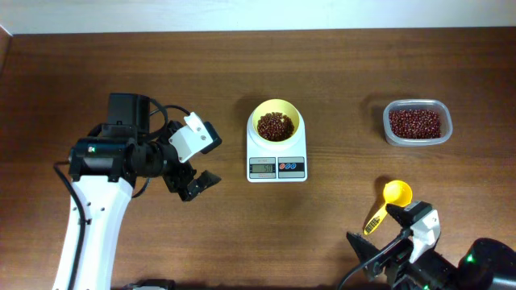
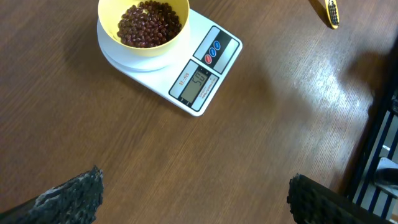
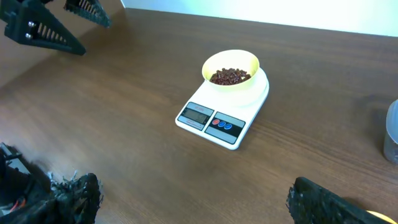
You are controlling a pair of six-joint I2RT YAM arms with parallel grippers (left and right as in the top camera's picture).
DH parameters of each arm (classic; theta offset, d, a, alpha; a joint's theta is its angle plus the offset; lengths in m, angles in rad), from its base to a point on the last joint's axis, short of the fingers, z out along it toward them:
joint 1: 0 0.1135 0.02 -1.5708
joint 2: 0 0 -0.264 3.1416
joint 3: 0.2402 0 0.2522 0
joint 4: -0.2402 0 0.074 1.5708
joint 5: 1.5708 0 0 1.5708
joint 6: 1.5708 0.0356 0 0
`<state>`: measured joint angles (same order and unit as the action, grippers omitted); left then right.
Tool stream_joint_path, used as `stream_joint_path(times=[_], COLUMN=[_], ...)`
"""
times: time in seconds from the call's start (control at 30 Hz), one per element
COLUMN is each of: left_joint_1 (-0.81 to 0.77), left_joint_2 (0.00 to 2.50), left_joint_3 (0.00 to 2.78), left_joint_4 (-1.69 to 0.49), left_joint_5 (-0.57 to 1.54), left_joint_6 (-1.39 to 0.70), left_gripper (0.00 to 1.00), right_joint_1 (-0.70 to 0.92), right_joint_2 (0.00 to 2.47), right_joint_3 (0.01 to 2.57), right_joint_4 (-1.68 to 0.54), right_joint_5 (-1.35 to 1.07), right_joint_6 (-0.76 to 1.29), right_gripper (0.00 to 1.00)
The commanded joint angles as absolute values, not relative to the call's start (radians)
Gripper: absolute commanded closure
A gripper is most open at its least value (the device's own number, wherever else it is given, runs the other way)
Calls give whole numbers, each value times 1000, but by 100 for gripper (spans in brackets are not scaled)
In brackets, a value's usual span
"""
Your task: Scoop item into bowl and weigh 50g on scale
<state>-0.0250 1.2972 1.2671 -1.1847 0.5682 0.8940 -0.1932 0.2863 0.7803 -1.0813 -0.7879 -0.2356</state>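
While the left gripper (image 1: 196, 185) and right gripper (image 3: 193, 196) are hanging released and empty, I am reading the scale (image 1: 276, 167) carefully before adding beans (image 1: 275, 126) sparingly to the bowl (image 1: 276, 103).

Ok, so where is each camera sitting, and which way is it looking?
Overhead: above the table, looking straight down; shows the left gripper and right gripper.
Left wrist: rides behind the left gripper, angled down toward the scale; own fingertips at bottom corners.
Right wrist: rides low behind the right gripper, facing the scale's button side; own fingertips at bottom, left gripper top left.
Shared: both wrist views show the bowl of beans on the scale.
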Motion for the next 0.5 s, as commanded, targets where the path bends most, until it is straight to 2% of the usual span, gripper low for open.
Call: stream_joint_path(times=[0.0,0.13,0.47], left_joint_1=[-23,-23,-23], left_joint_2=[1296,1296,1296], left_joint_3=[1274,1274,1274], left_joint_4=[-1183,-1183,-1183], left_joint_5=[572,572,572], left_joint_6=[884,884,884], left_gripper=[1,1,1], right_joint_1=[-190,-190,-190], right_joint_2=[260,260,260], right_joint_3=[757,755,755], right_joint_4=[-1066,-1034,-1018], right_joint_5=[-773,-762,-702], right_joint_6=[-259,-390,-389], right_gripper=[1,1,1])
